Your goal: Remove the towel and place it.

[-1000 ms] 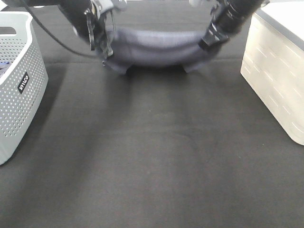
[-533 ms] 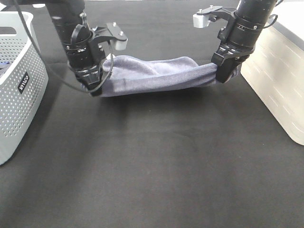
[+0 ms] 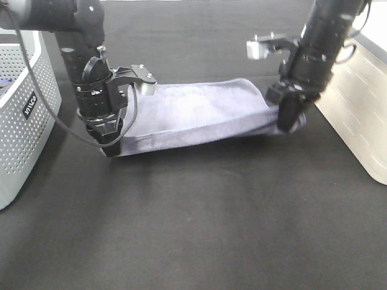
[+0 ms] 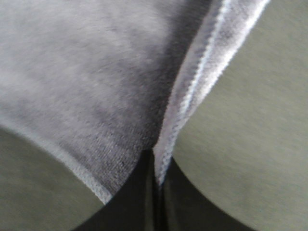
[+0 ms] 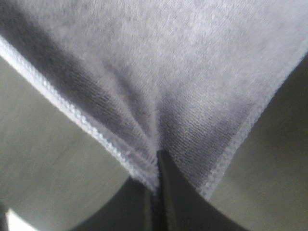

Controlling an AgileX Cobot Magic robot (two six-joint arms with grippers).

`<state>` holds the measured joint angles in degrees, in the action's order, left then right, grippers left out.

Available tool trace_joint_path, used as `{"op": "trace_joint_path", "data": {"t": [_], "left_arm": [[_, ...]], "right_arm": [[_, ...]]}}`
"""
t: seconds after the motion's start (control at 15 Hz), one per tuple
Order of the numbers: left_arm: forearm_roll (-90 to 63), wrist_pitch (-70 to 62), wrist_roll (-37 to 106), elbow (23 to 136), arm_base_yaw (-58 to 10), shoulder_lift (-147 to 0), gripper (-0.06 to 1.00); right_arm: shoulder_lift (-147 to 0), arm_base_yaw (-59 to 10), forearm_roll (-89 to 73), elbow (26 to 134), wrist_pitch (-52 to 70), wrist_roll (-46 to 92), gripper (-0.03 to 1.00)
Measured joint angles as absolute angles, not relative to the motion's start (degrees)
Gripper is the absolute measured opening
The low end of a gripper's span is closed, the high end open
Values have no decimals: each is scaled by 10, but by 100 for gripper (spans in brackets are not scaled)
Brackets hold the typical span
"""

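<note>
The towel stretches crosswise between my arms, left gripper pinched tight on one end, right gripper likewise on the other, sagging toward the desk.

You are getting bright, even overhead light in the high view, with a soft shadow falling on the black mat just under the towel. The white container is washing out at its top. The left wrist view is blurring; the right is showing the weave more sharply.
</note>
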<state>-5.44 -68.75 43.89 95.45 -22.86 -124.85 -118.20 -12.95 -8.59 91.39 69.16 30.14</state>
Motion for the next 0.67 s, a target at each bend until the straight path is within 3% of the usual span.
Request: {"op": "trace_joint_path", "data": {"t": [0.33, 0.67], "left_arm": [[-74, -686, 437, 928, -229, -1231, 0], [-93, -685, 437, 828, -231, -1204, 0]], "right_arm": [[-1167, -129, -93, 822, 691, 281, 0], [-1167, -130, -119, 772, 689, 281, 0]]}}
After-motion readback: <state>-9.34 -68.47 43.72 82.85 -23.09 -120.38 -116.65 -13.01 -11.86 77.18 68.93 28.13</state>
